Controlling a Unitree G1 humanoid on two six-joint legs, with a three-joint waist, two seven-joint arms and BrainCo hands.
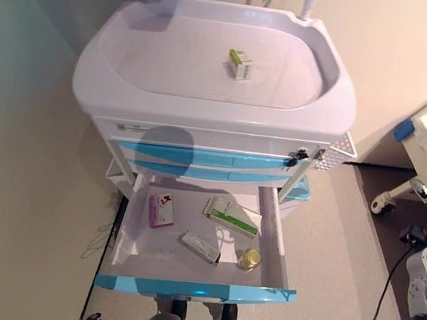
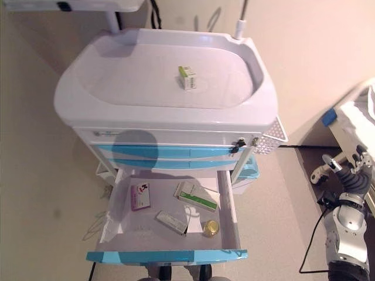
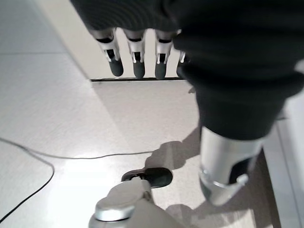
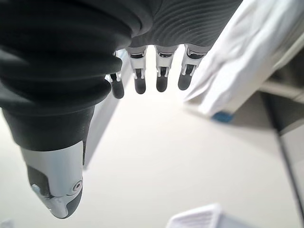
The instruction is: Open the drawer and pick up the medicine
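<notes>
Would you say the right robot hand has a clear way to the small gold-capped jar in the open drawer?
Probably yes: the drawer stands open, nothing covers the jar, and the right robot hand hangs open, holding nothing.

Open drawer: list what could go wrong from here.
The open drawer juts far out toward the robot and may get bumped. The small gold-lidded jar lies close against the long white box, so fingers could knock one. A green-and-white box already on the cart top might tip.
</notes>
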